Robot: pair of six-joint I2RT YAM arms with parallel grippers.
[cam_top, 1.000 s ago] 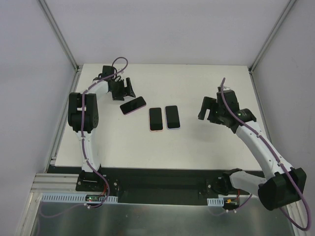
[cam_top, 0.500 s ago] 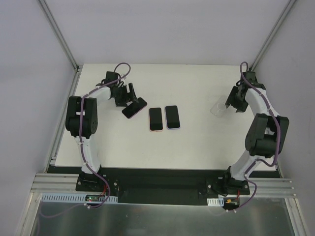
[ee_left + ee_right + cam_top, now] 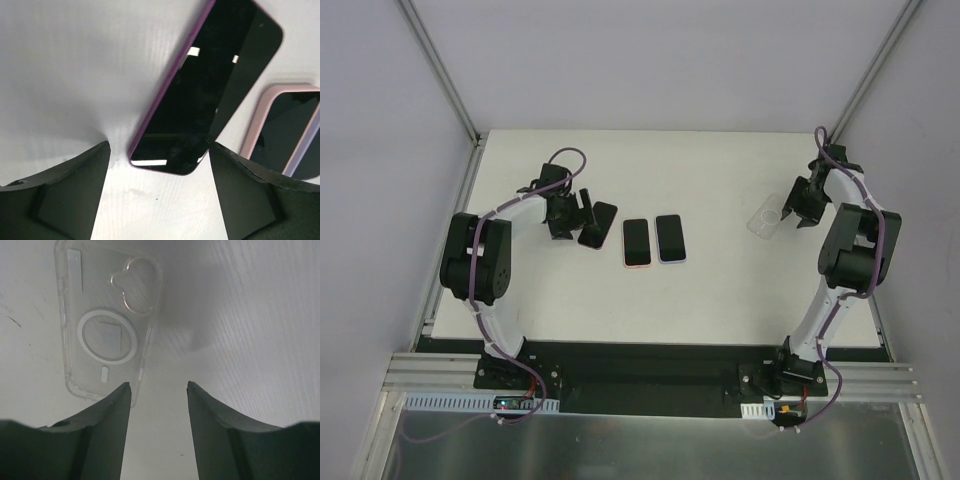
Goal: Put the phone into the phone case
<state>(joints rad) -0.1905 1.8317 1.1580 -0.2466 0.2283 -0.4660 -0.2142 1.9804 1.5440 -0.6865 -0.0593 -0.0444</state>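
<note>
Two grippers, both spread apart: left gripper (image 3: 159,146) straddles near end of purple-edged phone (image 3: 210,85); right gripper (image 3: 159,387) sits just short of clear case (image 3: 105,325).

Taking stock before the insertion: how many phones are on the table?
3: a purple-edged phone at the left hand, then a pink-edged phone and a lilac-edged phone side by side mid-table. None looks hidden.

Clear plastic phone case (image 3: 105,325), glossy phone (image 3: 210,95)
</note>
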